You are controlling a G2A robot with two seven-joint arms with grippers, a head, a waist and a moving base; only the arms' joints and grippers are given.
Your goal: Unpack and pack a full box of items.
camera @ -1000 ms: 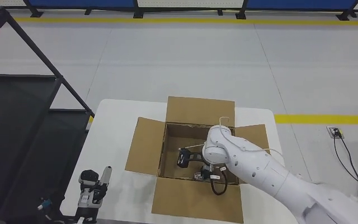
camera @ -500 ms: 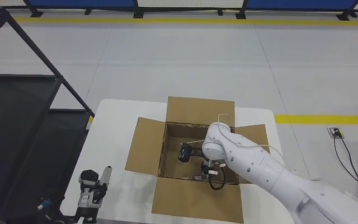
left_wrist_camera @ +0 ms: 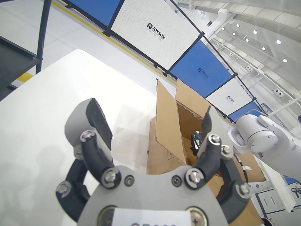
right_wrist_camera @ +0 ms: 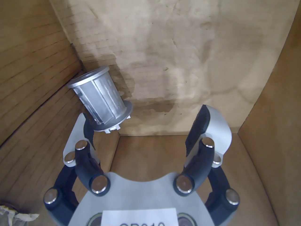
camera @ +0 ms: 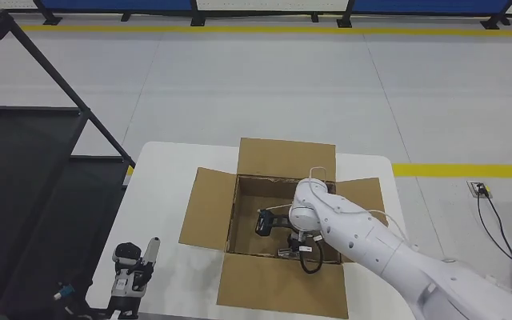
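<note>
Right gripper (right_wrist_camera: 145, 124) is shifted slightly inside the box (right_wrist_camera: 33, 48) — released, empty, beside the metal cylinder (right_wrist_camera: 101, 99); pick judged still pending.

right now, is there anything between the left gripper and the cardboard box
No. In the top view, the stretch of white table between the left gripper and the cardboard box is bare.

Cardboard box (camera: 210, 210): open, four flaps folded outward, upright on the white counter (camera: 160, 184). Inside it is a silver ribbed metal cylinder (right_wrist_camera: 101, 97) with a flanged, notched end, tilted, in a floor corner close to the side wall. The box floor is dented and stained.
</note>
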